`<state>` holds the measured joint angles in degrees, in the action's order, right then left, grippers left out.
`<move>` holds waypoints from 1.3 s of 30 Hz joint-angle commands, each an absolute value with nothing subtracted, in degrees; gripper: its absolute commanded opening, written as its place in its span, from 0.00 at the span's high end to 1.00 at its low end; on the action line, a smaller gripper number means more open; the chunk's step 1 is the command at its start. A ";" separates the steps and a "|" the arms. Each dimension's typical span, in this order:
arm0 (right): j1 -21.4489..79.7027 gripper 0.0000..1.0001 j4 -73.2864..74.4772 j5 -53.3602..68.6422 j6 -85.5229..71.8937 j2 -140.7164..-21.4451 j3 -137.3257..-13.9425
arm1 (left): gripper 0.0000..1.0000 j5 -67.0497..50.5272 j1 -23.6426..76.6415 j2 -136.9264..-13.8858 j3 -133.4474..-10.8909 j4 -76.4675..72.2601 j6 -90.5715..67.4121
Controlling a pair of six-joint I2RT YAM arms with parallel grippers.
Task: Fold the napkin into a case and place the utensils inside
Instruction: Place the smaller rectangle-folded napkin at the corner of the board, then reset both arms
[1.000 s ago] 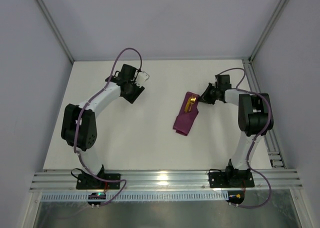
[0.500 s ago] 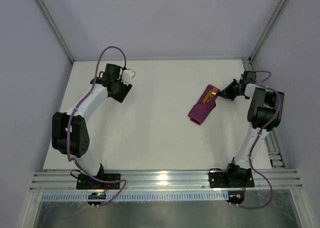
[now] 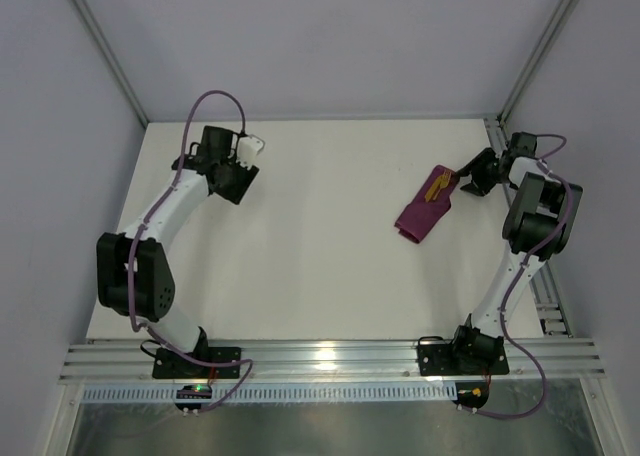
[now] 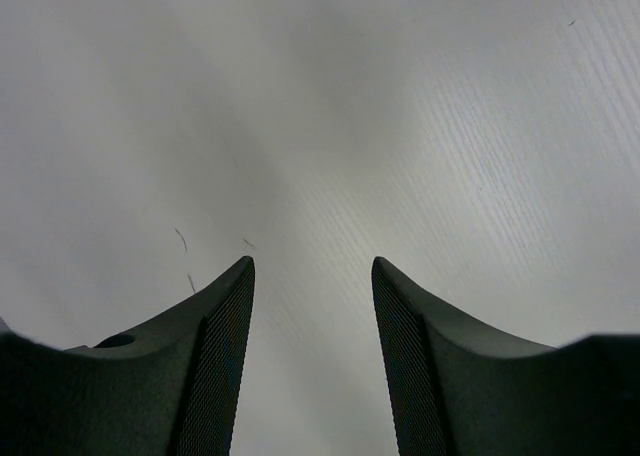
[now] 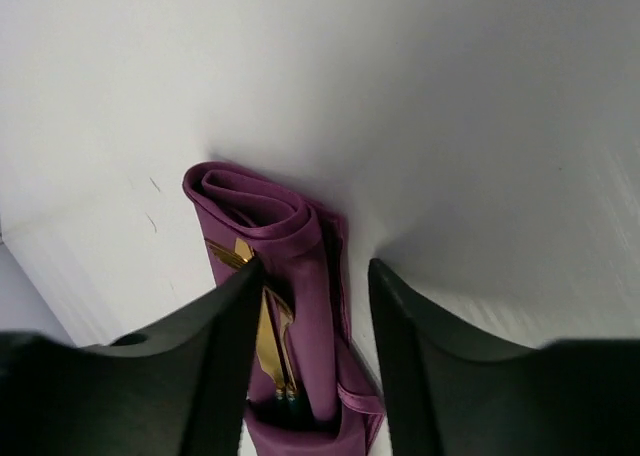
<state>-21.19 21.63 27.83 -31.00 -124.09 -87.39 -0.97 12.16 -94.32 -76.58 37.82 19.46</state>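
We see the right pincer (image 5: 312, 266) with its 2 fingers (image 5: 215, 356) standing apart and the case (image 5: 300, 276) lying in the gap between them. The magenta-purple cloth runs from deep between the fingers out past the fingertips. It ends ahead of the pincer in a rolled, rounded fold. We cannot tell whether the pads press on the cloth or merely stand on either side of it. The finger at the left of the wrist view overlaps the cloth's edge.

The 2 utensils (image 5: 268, 336) sit inside the case, tucked into the fold on that same finger's side. Their gold parts point away from the pincer, and 1 gold tip peeks out just past that fingertip. Their dark ends lie low in the gap, nearest the wrist. From above, the case stretches away from the pincer's tip at a slant, flat on the table (image 3: 320, 266).

The left pincer (image 4: 313, 264) is open by about the same gap and holds nothing. The white table shows between its fingers (image 4: 200, 366) and ahead of them. The case lies well apart from this pincer, far off across the table.
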 commanded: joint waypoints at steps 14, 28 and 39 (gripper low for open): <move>-23.11 0.01 27.16 2.30 -30.14 -88.09 -72.70 | 0.42 3.07 10.55 -74.03 -67.69 43.24 17.58; -24.35 0.63 13.70 27.66 -24.35 -79.93 -63.35 | 0.32 5.36 5.71 -54.84 -53.53 47.29 19.69; -24.87 0.63 12.30 21.03 -24.53 -92.82 -65.57 | 0.33 6.41 5.28 -62.49 -52.56 41.93 17.31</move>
<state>-24.40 12.95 25.54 -25.82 -96.82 -64.60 5.10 5.87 -61.58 -53.56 45.39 18.33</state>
